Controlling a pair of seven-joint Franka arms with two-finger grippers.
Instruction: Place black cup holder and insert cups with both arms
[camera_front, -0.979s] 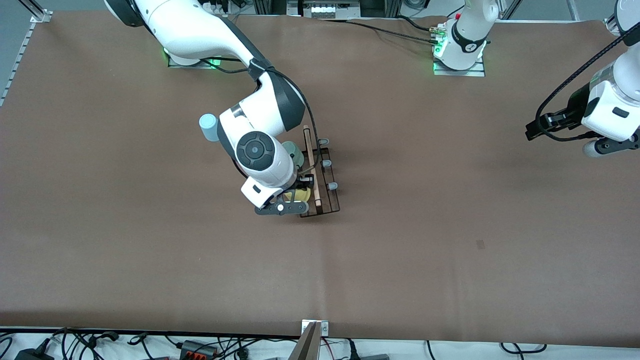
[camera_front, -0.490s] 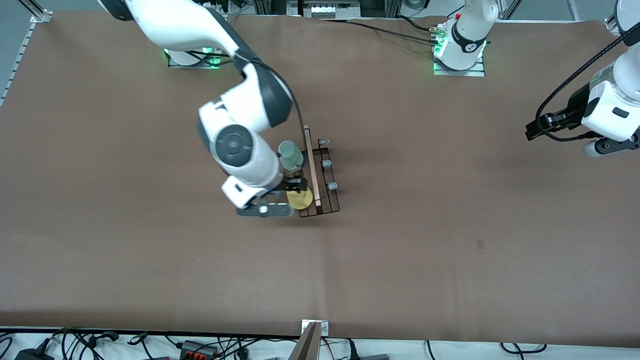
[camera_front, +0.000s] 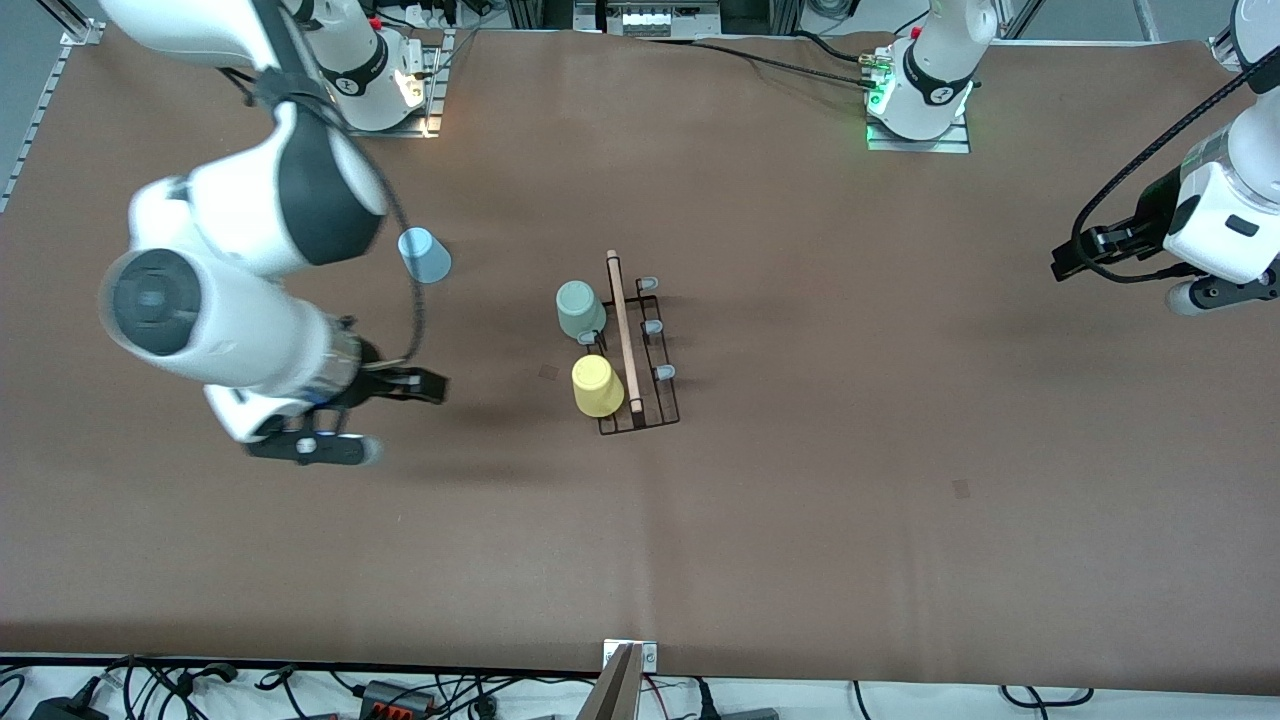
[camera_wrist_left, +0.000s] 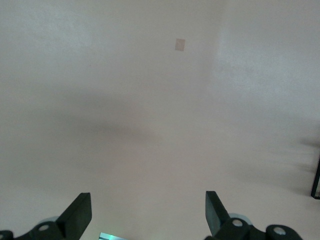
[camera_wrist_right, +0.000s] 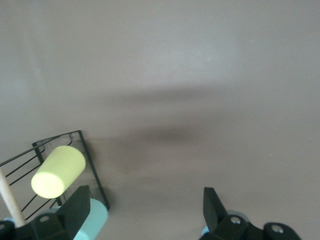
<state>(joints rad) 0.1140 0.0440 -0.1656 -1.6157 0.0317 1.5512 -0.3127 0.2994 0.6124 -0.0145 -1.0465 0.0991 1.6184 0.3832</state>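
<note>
Our right pincer (camera_front: 425, 386) hangs apart and empty near the black cup holder (camera_front: 640, 345). Our left pincer (camera_wrist_left: 148, 215) waits apart. The blue cup (camera_front: 425, 255) stands loose; a careless reach may topple it

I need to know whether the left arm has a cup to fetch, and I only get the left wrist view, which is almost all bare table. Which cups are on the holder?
Observer: Two. The yellow cup and the mint green cup sit on the black cup holder.
Operator: And the third?
Observer: The light blue cup stands on the table, apart from the holder, toward the right arm's end.
Operator: Is the right gripper on it?
Observer: No. The right gripper is open and empty over bare table toward that same end. Your left gripper waits open over the left arm's end.
</note>
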